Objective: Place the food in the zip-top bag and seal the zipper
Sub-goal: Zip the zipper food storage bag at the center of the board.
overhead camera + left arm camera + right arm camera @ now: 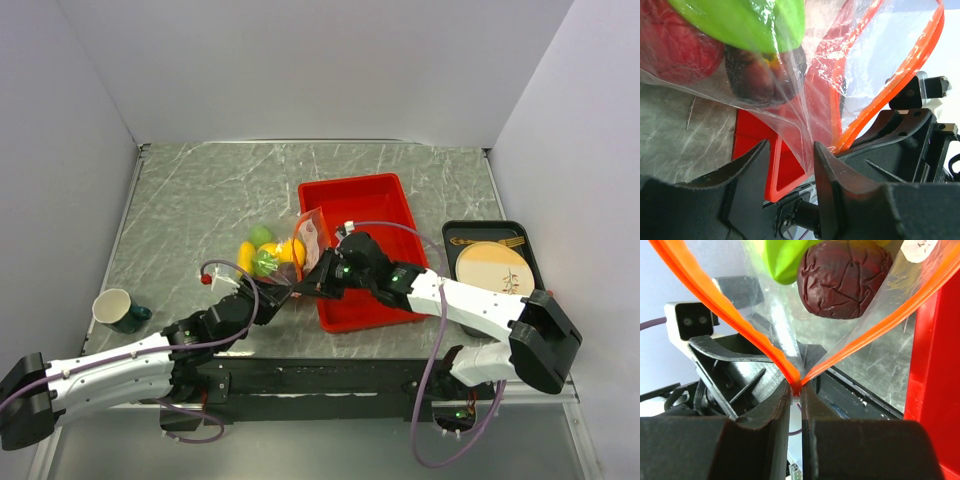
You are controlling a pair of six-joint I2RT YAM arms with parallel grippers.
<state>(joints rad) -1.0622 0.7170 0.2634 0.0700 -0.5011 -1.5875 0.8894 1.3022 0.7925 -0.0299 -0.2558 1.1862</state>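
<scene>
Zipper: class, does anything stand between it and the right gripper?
Nothing visible does. The right gripper pinches the zipper at the corner where its two orange strips meet.

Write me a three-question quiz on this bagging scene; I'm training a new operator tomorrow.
1. True or false: the right gripper is pinching one end of the zipper.
2. Inside the zip-top bag, what colour is the food nearest that pinched end? A white, B dark red, C blue.
3. Fill in: the left gripper has its jaws ____, with bag film running between them.

Key: 1 true; 2 B; 3 open.
</scene>
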